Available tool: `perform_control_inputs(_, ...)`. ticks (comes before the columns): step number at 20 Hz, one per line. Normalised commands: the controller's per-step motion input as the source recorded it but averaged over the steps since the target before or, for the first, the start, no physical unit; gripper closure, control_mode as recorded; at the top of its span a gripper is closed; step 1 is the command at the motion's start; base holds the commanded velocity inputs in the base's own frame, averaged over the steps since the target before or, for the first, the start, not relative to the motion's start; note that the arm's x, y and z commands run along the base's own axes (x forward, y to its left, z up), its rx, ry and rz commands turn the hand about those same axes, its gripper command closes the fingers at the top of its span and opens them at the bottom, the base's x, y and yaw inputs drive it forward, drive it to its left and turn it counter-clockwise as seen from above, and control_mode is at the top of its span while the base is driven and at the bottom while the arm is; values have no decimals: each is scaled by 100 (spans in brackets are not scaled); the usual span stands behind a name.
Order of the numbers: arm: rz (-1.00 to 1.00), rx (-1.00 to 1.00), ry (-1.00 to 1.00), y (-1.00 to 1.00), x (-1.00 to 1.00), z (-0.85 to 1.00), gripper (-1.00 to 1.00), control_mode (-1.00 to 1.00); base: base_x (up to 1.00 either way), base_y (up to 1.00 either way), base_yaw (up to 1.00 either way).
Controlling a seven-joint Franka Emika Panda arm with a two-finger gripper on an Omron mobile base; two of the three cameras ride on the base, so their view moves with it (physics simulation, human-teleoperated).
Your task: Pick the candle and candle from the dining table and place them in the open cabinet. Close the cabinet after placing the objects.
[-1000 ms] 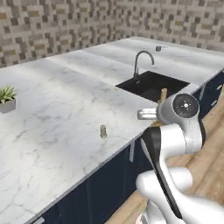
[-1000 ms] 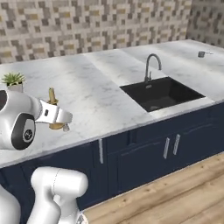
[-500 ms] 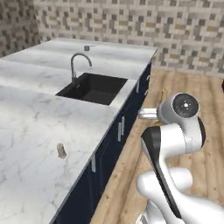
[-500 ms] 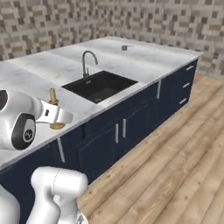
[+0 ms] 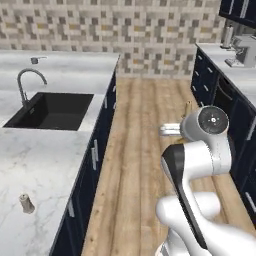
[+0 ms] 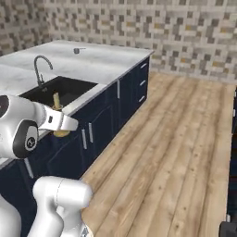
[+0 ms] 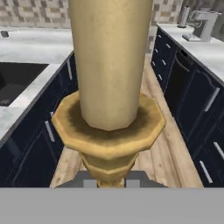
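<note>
Smooth tan taper point(image 7: 110, 61), faceted brass holder point(image 7: 109, 131)

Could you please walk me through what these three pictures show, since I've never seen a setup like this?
It is a rendered kitchen with a white robot arm on a driving base. Two cameras on the base look forward past the arm from its left and its right; the third looks along the hand. The gripper is shut on a tan candle in a brass holder, carried over the wood floor. A shorter grey stub candle stands on the marble table, near the black sink.
</note>
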Motion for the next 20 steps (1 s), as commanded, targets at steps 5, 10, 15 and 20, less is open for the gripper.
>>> perform_control_inputs(5,0,0,0,0,0,0,100,100,23,-29,-45)
perform_control_inputs(10,0,0,0,0,0,0,100,100,10,-9,-51)
perform_control_inputs(15,0,0,0,0,0,0,100,100,0,0,-70)
perform_control_inputs(20,0,0,0,0,0,0,100,100,0,0,-78)
